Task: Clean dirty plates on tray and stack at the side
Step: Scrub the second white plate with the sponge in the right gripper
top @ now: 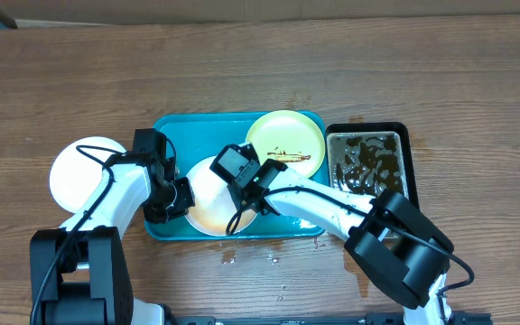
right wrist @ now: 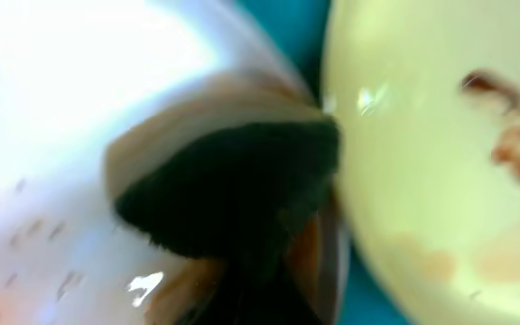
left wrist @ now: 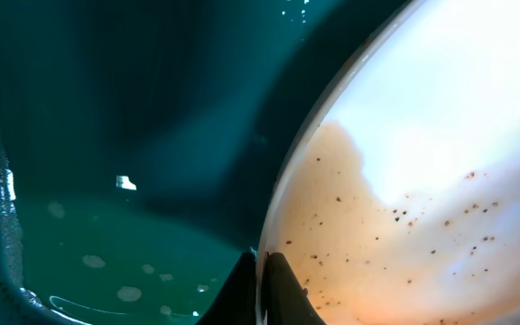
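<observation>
On the teal tray (top: 174, 131) lies a white plate (top: 208, 206) smeared with brownish film and specks. My left gripper (top: 181, 194) is shut on this plate's left rim; in the left wrist view the black fingertips (left wrist: 281, 282) pinch the plate (left wrist: 422, 181) edge over the wet tray (left wrist: 152, 108). My right gripper (top: 246, 185) is shut on a dark sponge (right wrist: 233, 190), which presses on the white plate (right wrist: 61, 108). A yellow-green plate (top: 283, 134) with brown sauce streaks sits at the tray's back right, and its edge (right wrist: 422, 135) is just beside the sponge.
Another white plate (top: 79, 171) rests on the wooden table left of the tray. A black-rimmed pan (top: 410, 153) of brown water stands against the tray's right side. Water drops (top: 273, 260) spot the table in front of the tray.
</observation>
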